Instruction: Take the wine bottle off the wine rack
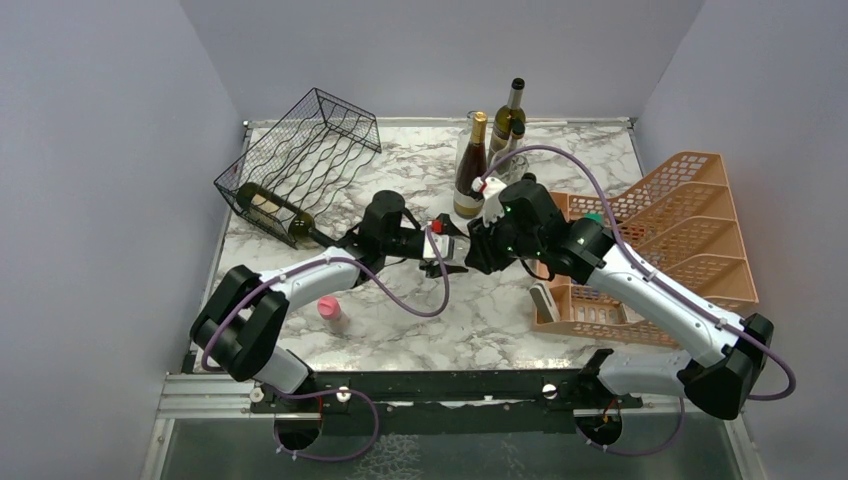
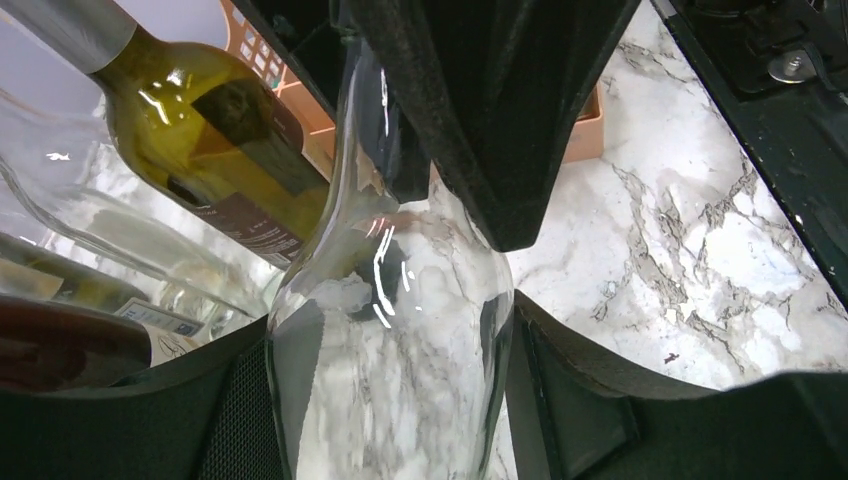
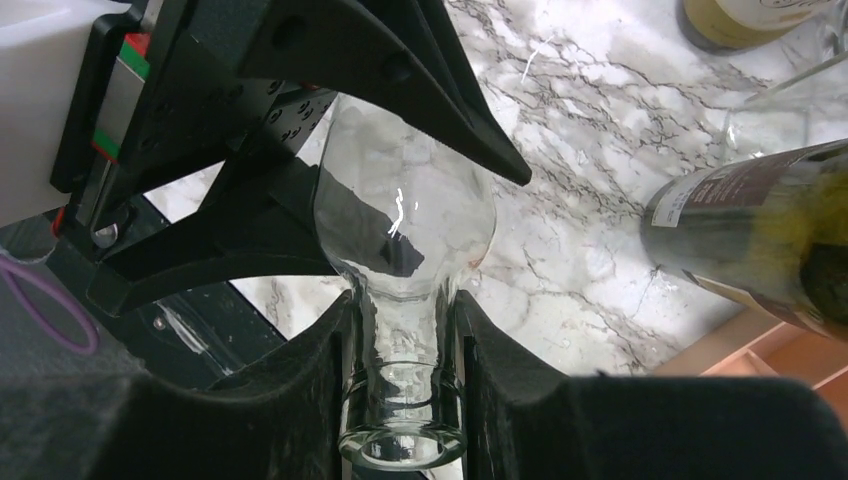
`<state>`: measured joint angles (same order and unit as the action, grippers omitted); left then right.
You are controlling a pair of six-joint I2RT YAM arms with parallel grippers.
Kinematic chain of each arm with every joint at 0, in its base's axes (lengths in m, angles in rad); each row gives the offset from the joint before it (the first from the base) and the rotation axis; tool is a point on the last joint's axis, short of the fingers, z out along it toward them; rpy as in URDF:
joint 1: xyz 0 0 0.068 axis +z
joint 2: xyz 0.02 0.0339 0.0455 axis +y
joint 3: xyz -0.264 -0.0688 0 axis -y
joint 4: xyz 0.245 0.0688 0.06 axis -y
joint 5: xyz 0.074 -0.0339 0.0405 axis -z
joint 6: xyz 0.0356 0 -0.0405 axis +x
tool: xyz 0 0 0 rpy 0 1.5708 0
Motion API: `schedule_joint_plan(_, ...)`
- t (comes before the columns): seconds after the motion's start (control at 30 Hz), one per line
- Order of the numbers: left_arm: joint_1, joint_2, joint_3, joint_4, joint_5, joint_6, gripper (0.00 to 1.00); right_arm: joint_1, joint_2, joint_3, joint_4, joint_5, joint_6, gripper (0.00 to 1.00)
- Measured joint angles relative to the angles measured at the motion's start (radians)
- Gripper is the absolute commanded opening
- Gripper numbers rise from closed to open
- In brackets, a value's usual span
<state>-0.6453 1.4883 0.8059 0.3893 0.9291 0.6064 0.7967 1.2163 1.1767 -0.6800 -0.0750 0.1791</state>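
Observation:
The black wire wine rack (image 1: 300, 150) stands tilted at the back left. A green wine bottle (image 1: 268, 207) lies in its lowest cell, neck pointing out toward the table's middle. Both grippers meet over the table's centre on a clear glass bottle (image 2: 390, 380). My left gripper (image 2: 390, 320) is shut on the bottle's wide body, one finger against each side. My right gripper (image 3: 402, 310) is shut on the clear bottle's (image 3: 405, 220) neck just above the lip. From the top view, the left gripper (image 1: 452, 246) and right gripper (image 1: 472, 243) nearly touch, and the bottle barely shows.
Three upright wine bottles (image 1: 471, 165) (image 1: 508, 115) and clear glassware stand at the back centre. A peach tiered organizer (image 1: 680, 240) lies on the right under the right arm. A small pink object (image 1: 328, 308) sits near the left arm.

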Motion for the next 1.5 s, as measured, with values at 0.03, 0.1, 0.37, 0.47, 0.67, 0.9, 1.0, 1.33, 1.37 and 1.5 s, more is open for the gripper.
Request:
schedule_joint_plan(0.03, -0.003, 0.0, 0.001, -0.002, -0.001, 0.002, 0.37, 0.0, -0.001, 0.0, -0.004, -0.001, -0.003, 0.14)
schedule_joint_plan(0.1, -0.005, 0.0, 0.007, -0.01, -0.001, 0.001, 0.29, 0.0, -0.005, 0.0, -0.003, 0.001, 0.0, 0.31)
schedule_joint_plan(0.37, 0.0, 0.002, 0.056, -0.033, -0.02, -0.048, 0.13, -0.002, -0.046, -0.003, 0.084, 0.024, 0.09, 0.67)
schedule_joint_plan(0.47, 0.002, 0.003, 0.057, -0.034, -0.027, -0.066, 0.12, -0.002, -0.046, -0.005, 0.113, 0.057, 0.132, 0.7)
schedule_joint_plan(0.67, 0.002, 0.01, 0.064, -0.045, -0.037, -0.091, 0.1, -0.001, -0.051, -0.042, 0.171, 0.103, 0.181, 0.7)
schedule_joint_plan(0.9, 0.002, 0.021, 0.076, -0.055, -0.038, -0.126, 0.1, 0.002, -0.057, -0.069, 0.225, 0.142, 0.187, 0.68)
schedule_joint_plan(1.0, 0.002, 0.025, 0.087, -0.056, -0.037, -0.135, 0.1, 0.001, -0.053, -0.071, 0.254, 0.149, 0.185, 0.65)
schedule_joint_plan(1.33, 0.003, 0.038, 0.097, -0.077, -0.051, -0.176, 0.31, 0.003, -0.013, -0.073, 0.333, 0.154, 0.141, 0.25)
schedule_joint_plan(1.37, 0.003, 0.038, 0.097, -0.085, -0.055, -0.187, 0.34, 0.003, -0.012, -0.074, 0.332, 0.159, 0.129, 0.2)
schedule_joint_plan(1.5, 0.005, 0.038, 0.097, -0.092, -0.066, -0.202, 0.48, 0.002, -0.006, -0.077, 0.341, 0.165, 0.118, 0.01)
